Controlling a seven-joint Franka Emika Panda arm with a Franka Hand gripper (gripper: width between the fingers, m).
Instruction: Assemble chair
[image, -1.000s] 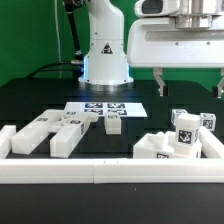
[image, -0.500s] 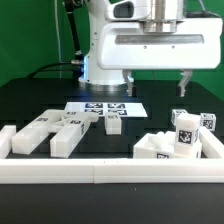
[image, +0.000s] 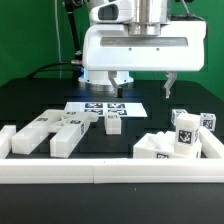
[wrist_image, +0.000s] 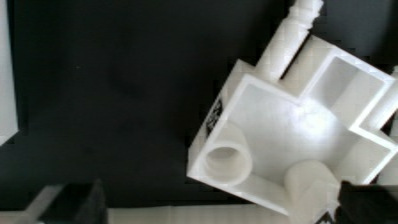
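Black table (image: 30, 100), chair pieces (image: 62, 131) beneath wide-spread tool (image: 143, 86)

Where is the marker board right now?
In the exterior view the marker board lies flat on the black table near the middle, just in front of the robot base, with a small white chair piece at its near edge.

A robotics lab: black table (image: 40, 95), tagged marker board (image: 90, 107), green backdrop (image: 30, 35).
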